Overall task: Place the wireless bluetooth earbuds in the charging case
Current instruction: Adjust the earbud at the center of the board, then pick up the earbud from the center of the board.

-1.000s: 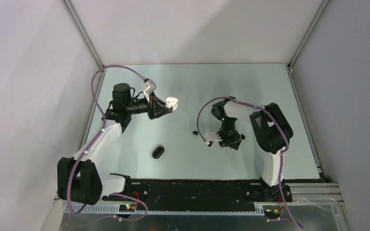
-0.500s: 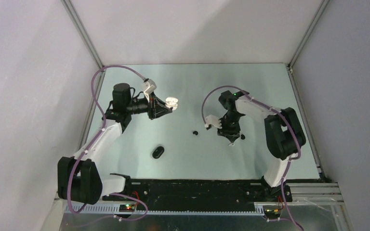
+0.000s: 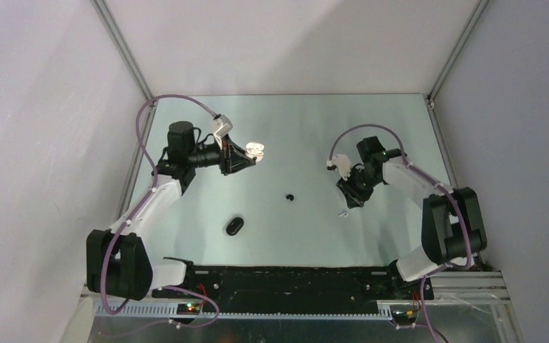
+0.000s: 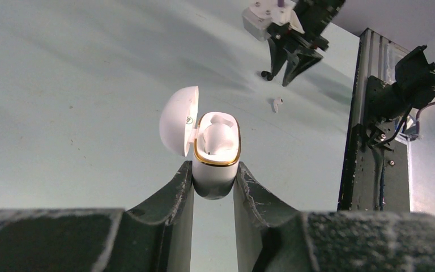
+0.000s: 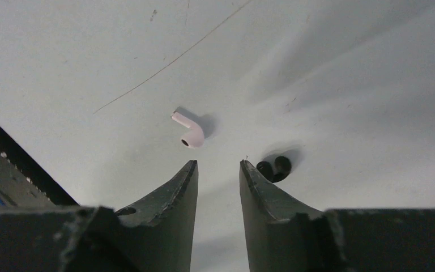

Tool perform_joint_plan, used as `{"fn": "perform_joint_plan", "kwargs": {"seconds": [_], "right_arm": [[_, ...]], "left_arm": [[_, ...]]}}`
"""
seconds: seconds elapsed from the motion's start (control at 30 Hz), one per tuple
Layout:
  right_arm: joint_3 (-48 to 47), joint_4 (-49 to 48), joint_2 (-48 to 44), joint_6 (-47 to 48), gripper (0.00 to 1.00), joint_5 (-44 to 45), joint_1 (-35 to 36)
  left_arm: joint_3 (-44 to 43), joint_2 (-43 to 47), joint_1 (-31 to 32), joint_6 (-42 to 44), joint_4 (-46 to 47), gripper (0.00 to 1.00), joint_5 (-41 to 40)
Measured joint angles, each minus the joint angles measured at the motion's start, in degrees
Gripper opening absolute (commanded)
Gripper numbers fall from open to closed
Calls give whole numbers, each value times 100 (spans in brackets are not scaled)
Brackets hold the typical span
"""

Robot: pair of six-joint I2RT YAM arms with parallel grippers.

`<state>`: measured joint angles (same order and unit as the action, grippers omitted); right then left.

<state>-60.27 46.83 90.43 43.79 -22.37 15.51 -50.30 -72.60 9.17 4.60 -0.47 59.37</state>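
My left gripper (image 4: 215, 171) is shut on the base of an open white charging case (image 4: 216, 154), held above the table; in the top view the case (image 3: 255, 150) is at the left gripper (image 3: 249, 153). One white earbud (image 4: 217, 136) sits in the case. Another white earbud (image 5: 187, 131) lies on the table just ahead of my right gripper (image 5: 218, 164), which is open with nothing between its fingers. A black earbud (image 5: 274, 168) lies beside its right fingertip. The top view shows the right gripper (image 3: 352, 199), the white earbud (image 3: 343, 213) and a second black earbud (image 3: 290, 196).
A shut black case (image 3: 234, 226) lies on the table toward the front left. The black base rail (image 3: 293, 279) runs along the near edge. Grey walls (image 3: 57, 107) enclose the table on three sides.
The right arm has swung right and back, and its gripper now stands behind the white earbud lying on the table. The left arm and the case have not moved.
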Motion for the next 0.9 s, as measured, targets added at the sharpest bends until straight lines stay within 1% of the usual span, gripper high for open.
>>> {"fn": "perform_joint_plan", "kwargs": {"seconds": [0.17,0.3,0.47,0.67,0.9], "right_arm": [[925,-557,-973,-767,40,278,96],[1180,-798,-1364,-1143,40,420,413],[1421,-935,-1217,-1591,41,723,826],[1480,-1019,-1056,-2076,43,1071,922],[1484,-1172,-997,-2356,38,1198,994]], "left_arm": [[-63,9,0,68,-188,0,-103],[-83,28,0,160,-341,0,-184],[-83,42,0,212,-411,0,-280],[-83,136,-20,334,-503,0,-391],[-83,212,-22,407,-527,0,-483]]}}
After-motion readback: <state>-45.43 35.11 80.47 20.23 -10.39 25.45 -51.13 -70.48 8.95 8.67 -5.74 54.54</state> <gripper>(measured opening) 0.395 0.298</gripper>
